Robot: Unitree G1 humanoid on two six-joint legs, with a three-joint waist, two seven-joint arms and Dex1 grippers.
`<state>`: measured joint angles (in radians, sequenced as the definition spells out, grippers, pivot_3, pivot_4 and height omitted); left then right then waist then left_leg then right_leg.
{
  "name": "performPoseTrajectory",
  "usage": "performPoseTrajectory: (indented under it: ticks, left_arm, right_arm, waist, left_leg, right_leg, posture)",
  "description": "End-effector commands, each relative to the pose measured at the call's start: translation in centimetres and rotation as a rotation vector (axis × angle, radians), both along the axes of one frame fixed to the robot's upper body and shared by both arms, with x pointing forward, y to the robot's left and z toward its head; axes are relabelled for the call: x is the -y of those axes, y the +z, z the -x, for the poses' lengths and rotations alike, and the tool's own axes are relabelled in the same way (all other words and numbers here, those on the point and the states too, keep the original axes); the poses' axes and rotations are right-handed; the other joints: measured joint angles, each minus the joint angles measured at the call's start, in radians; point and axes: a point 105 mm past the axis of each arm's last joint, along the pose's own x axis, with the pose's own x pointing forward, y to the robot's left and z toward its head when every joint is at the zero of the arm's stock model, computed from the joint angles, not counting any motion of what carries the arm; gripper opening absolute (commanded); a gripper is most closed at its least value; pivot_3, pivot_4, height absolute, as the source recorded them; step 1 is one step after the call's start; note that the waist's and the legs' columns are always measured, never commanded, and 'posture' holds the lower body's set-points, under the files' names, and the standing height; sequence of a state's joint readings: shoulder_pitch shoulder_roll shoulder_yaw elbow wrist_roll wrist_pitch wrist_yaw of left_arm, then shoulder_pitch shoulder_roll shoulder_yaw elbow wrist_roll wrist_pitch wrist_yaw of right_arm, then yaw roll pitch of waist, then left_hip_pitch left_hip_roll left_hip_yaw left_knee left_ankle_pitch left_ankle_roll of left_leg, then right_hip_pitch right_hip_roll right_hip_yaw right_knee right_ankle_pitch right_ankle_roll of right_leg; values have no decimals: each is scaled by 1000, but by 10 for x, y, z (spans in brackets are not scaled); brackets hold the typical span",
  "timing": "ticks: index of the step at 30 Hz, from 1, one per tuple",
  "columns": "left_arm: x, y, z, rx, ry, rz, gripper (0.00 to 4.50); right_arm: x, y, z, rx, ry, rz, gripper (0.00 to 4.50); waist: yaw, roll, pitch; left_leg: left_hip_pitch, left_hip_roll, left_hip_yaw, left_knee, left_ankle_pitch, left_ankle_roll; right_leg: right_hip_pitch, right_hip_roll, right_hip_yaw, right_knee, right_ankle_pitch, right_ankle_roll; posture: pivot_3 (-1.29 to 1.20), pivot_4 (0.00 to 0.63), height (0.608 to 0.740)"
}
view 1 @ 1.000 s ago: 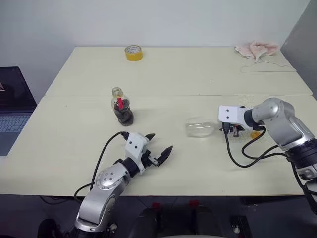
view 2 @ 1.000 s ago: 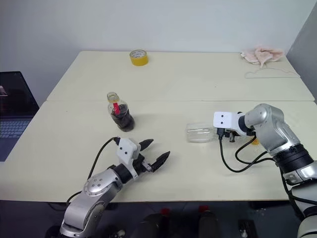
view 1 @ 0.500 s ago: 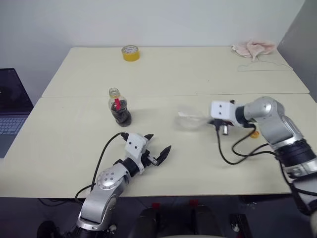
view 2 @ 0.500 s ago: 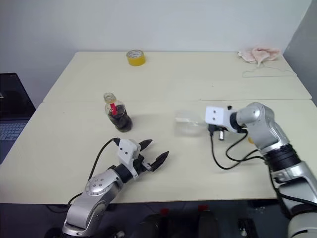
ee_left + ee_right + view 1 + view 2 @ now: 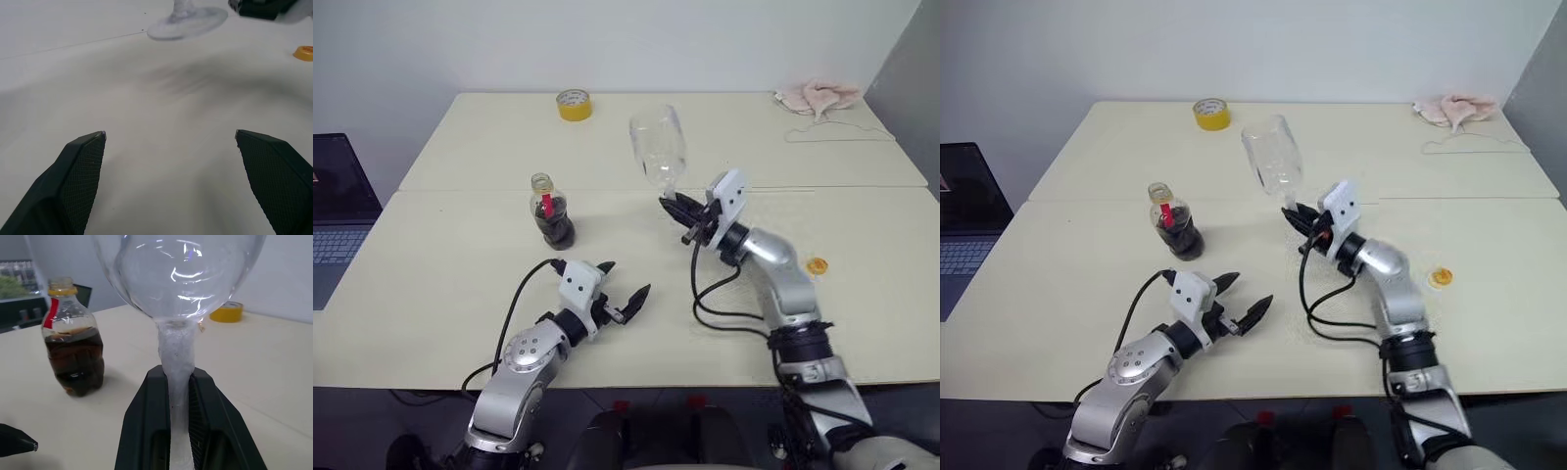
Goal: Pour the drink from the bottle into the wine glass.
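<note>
The bottle (image 5: 552, 211) stands upright and uncapped on the near table, about half full of the dark drink (image 5: 74, 363). To its right, my right gripper (image 5: 685, 212) is shut on the stem (image 5: 175, 363) of the wine glass (image 5: 658, 145). The empty glass is held nearly upright, bowl on top and leaning slightly left. Its round foot (image 5: 188, 24) shows blurred in the left wrist view; whether it touches the table I cannot tell. My left gripper (image 5: 623, 295) hovers open and empty near the front edge, in front of the bottle.
A yellow cap (image 5: 817, 265) lies on the table to the right of my right arm. On the far table, a yellow tape roll (image 5: 573, 104) sits near the back edge and a pink cloth (image 5: 819, 96) at the back right. A laptop (image 5: 337, 196) stands off the left edge.
My right arm swung left toward the bottle and rolled its wrist, turning the wine glass from lying sideways to nearly upright. The left arm and the bottle stayed put.
</note>
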<state>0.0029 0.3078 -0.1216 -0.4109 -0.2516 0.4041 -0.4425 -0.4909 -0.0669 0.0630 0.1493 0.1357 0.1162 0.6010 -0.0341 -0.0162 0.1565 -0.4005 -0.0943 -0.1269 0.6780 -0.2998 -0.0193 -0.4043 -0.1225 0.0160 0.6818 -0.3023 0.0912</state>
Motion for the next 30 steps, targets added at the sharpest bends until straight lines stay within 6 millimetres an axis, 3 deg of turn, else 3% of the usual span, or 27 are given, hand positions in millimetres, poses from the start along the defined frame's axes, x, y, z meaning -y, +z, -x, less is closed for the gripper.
performPoseTrajectory:
  ticks: [1, 6, 13, 16, 20, 30]
  left_arm:
    - [-3, 9, -3, 42, 10, -1, 4500]
    - [-2, 9, -3, 41, 7, -1, 4500]
    - [-2, 8, -3, 42, 8, -4, 4500]
    - [-3, 7, -5, 41, 11, -4, 4500]
    - [-3, 8, -7, 45, 8, -6, 4500]
    - [-2, 8, -9, 50, -2, -10, 4500]
  right_arm:
    - [-9, 3, 0, 78, -52, 36, 207]
    - [-13, -20, -4, 26, -99, 82, 207]
    - [-2, -49, -5, -68, -123, 145, 206]
    - [10, -77, -3, -155, -135, 246, 206]
    - [18, -73, -1, -164, -141, 219, 202]
    - [32, -85, 11, -265, -113, 249, 198]
  waist:
    - [-1, 0, 0]
    - [-1, 0, 0]
    - [-3, 1, -1]
    - [-1, 2, -7]
    - [6, 3, -15]
    - [8, 5, -19]
  left_leg:
    - [0, 0, 0, 0, 0, 0]
    - [1, 0, -1, 0, 0, 0]
    - [2, 0, -1, 0, 0, 0]
    - [3, 0, -1, -1, 0, 0]
    - [5, 0, -2, -1, 0, 0]
    - [13, -1, -4, -3, 0, 0]
  right_leg:
    - [0, 0, 0, 0, 0, 0]
    - [0, 0, -1, 0, 0, 0]
    - [0, 0, 0, 0, 0, 0]
    - [0, 0, -1, -1, 0, 0]
    - [3, 0, -1, -1, 0, 0]
    - [16, 0, -2, -4, 0, 0]
  posture:
    - [0, 150, 740]
    - [0, 150, 740]
    - [0, 150, 740]
    - [0, 150, 740]
    - [0, 150, 740]
    - [0, 150, 740]
